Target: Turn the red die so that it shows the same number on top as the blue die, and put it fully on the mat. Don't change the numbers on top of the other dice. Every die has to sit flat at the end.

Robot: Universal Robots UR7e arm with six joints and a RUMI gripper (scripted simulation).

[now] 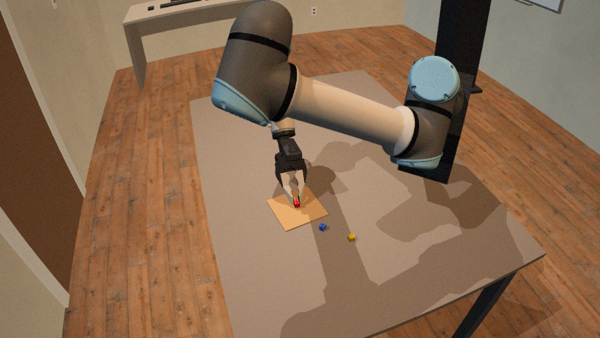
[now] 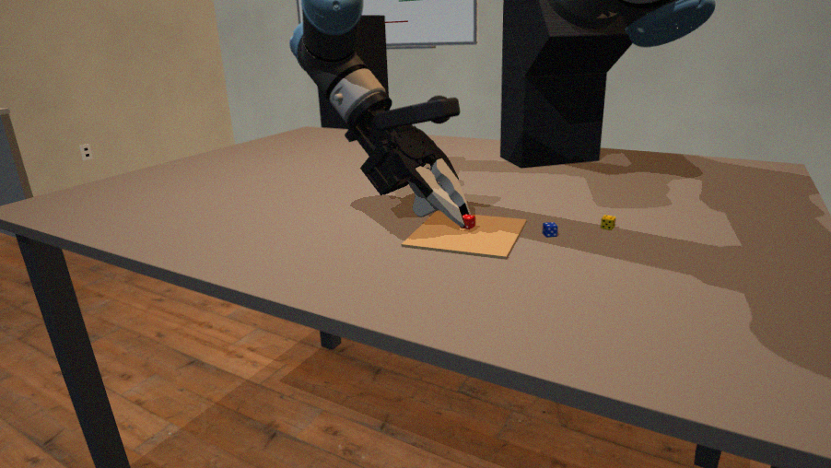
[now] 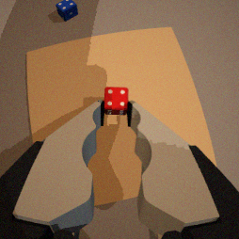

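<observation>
Over mat (image 3: 141, 56), red die (image 3: 116, 98) between fingers

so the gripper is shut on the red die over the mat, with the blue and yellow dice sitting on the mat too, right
Not quite. The gripper is shut on the red die over the mat, but the blue die and yellow die sit on the bare table beside the mat, not on it. The top view shows this.

Grey table (image 2: 232, 244) on dark legs; wood floor (image 1: 138, 209); desk (image 1: 167, 16) by wall; whiteboard (image 2: 430, 23) behind.
</observation>
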